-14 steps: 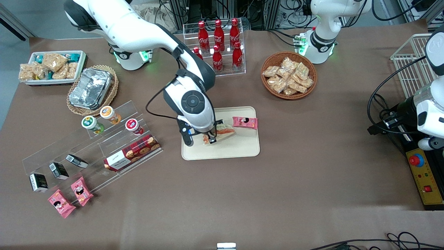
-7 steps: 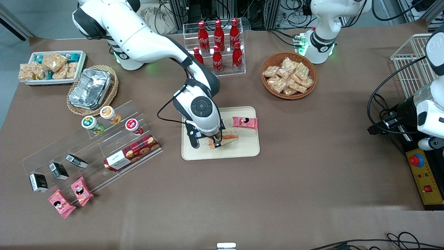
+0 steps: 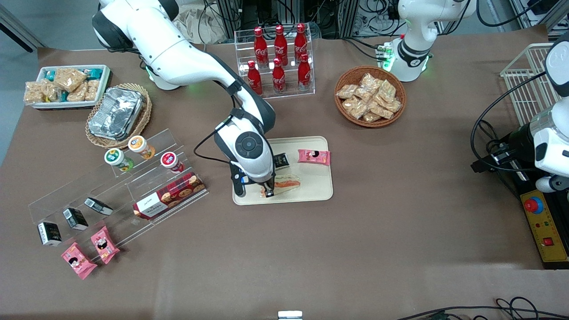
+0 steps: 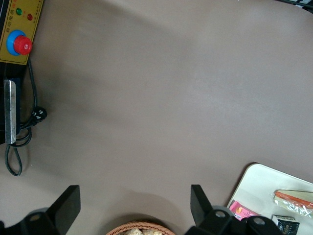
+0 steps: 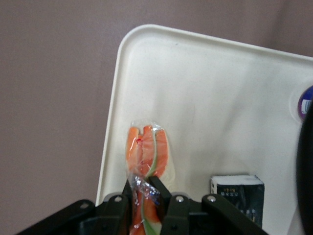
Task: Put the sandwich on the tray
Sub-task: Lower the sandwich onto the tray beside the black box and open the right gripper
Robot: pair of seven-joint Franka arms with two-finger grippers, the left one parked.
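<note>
We see the triangular sandwich (image 5: 146, 166), a wedge of pale bread with orange and green filling sealed in clear plastic wrap, low over the large flat cream tray (image 5: 205, 98) with its rounded corners and low rim. It sits near the tray edge closest to the front camera; whether it touches the surface yet we cannot tell. The right arm's black two-finger gripper (image 3: 268, 192) is directly above that end of the tray, and its jaws stand narrow, pinched on the sealed end of the wrap.

We judge the wedge light and soft: the bread would dent under a hard squeeze, and the film looks slick and crinkly, so it could slide or twist between the fingers. Taking it by the wrap's seam or across the crust edges seems kinder than pressing the cut face, where the filling could be squashed out of shape.

A small black carton (image 5: 238, 188) lies on the tray just beside the sandwich, and a flat pink snack packet (image 3: 314, 156) lies farther from the front camera.
</note>
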